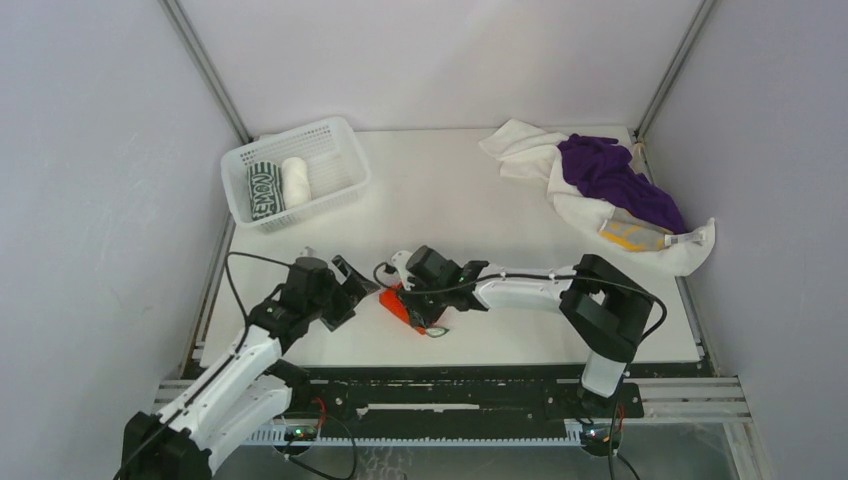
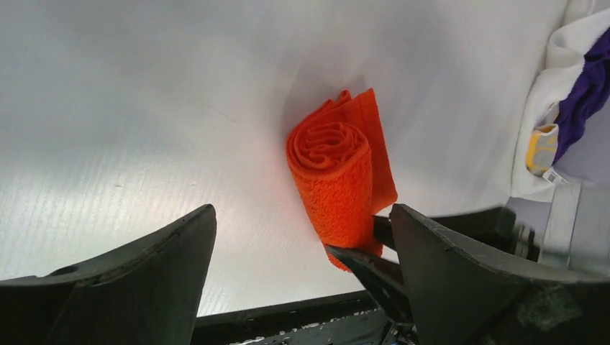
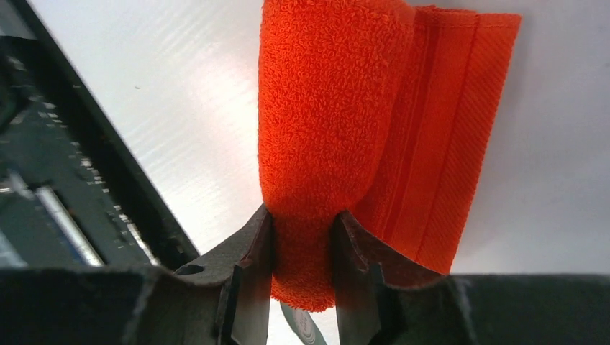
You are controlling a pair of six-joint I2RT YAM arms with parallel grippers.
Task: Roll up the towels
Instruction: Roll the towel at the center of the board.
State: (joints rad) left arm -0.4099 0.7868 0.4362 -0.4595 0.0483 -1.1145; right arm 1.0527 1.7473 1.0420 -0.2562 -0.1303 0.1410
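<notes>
An orange-red towel (image 1: 403, 305) (image 2: 334, 180) (image 3: 324, 122) lies rolled up near the table's front edge, with a loose flap along one side. My right gripper (image 1: 408, 298) (image 3: 302, 223) is shut on one end of the roll and squeezes it between both fingers. My left gripper (image 1: 352, 290) (image 2: 302, 215) stands open just left of the roll, holding nothing. A purple towel (image 1: 610, 175), a white towel (image 1: 520, 150) and a yellow-and-grey towel (image 1: 630, 235) lie unrolled in a heap at the back right.
A white mesh basket (image 1: 340, 132) stands at the back left with a rolled dark green-and-white towel (image 1: 265, 190) and a rolled white towel (image 1: 296, 180) inside. The black front rail (image 1: 450, 385) runs close in front of the roll.
</notes>
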